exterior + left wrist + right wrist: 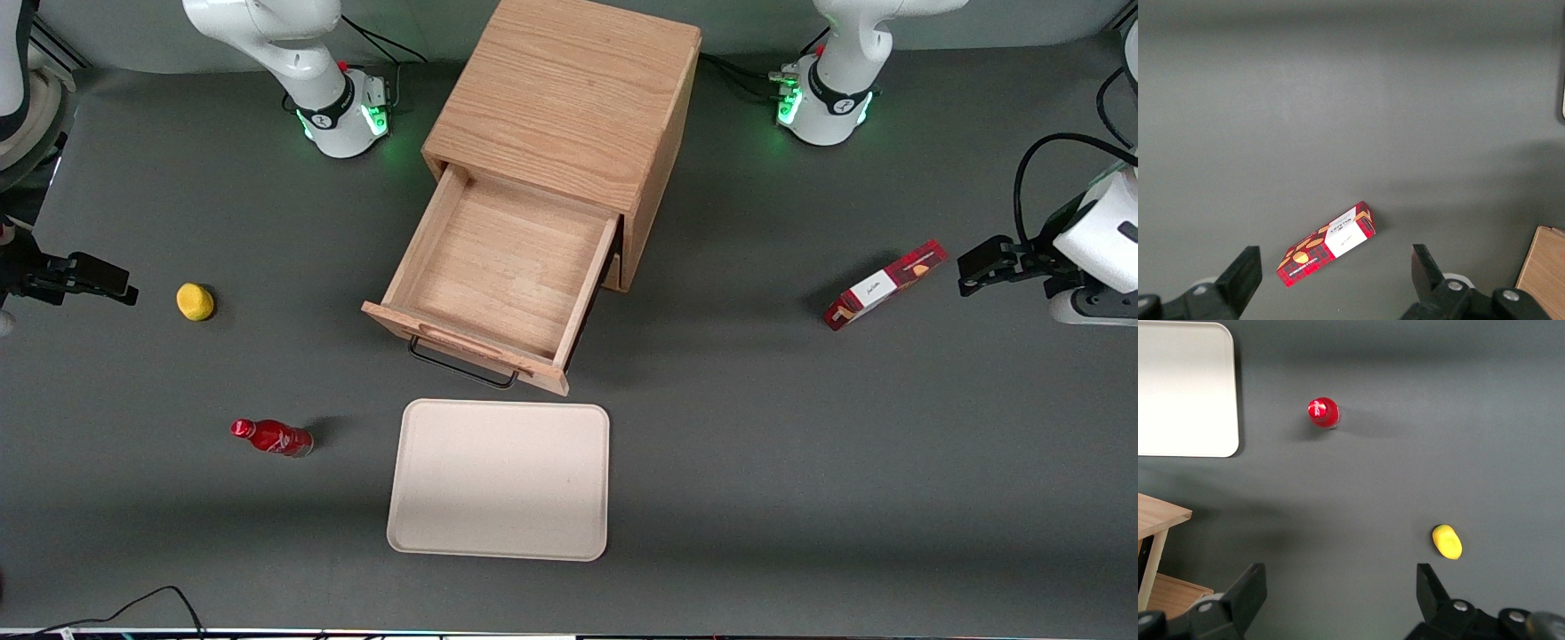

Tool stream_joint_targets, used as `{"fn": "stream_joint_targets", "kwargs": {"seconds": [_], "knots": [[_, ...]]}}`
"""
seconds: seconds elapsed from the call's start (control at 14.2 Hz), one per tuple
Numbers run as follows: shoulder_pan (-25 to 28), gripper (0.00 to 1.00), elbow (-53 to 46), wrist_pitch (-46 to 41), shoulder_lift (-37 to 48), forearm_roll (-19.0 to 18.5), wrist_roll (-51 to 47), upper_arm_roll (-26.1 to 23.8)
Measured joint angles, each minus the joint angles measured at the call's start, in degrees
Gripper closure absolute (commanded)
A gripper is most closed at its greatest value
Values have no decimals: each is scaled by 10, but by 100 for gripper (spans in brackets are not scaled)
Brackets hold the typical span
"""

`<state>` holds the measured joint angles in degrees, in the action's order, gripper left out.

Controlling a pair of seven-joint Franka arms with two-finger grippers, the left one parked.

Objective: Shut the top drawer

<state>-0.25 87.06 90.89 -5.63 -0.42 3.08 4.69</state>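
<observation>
The top drawer (498,267) is pulled far out of the light oak cabinet (569,89) and is empty inside. Its thin black bar handle (462,366) faces the front camera, well above the table. A wooden corner of the drawer (1161,513) shows in the right wrist view. The lower drawer is hidden under the open one. My gripper (120,283) hangs over the table toward the working arm's end, well away from the drawer and high above a yellow fruit. It is open and empty (1338,587), with bare grey table between its fingers.
A yellow fruit (195,301) (1447,541) lies far below my gripper. A red bottle (271,437) (1323,412) lies nearer the front camera. A cream tray (498,480) (1185,387) sits in front of the drawer. A red box (883,284) (1327,243) lies toward the parked arm's end.
</observation>
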Motion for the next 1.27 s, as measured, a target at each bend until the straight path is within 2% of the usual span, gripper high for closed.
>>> {"fn": "stream_joint_targets", "kwargs": {"seconds": [0.14, 0.49, 0.77, 0.91, 1.27], "knots": [[5, 0, -21, 0, -3, 1, 9, -21], [25, 0, -112, -2, -60, -2, 9, -132], [25, 0, -194, -16, -129, -45, 13, -202], [26, 0, -208, -20, -146, -57, 61, -219], [24, 0, -212, -23, -170, -60, 237, -229]]}}
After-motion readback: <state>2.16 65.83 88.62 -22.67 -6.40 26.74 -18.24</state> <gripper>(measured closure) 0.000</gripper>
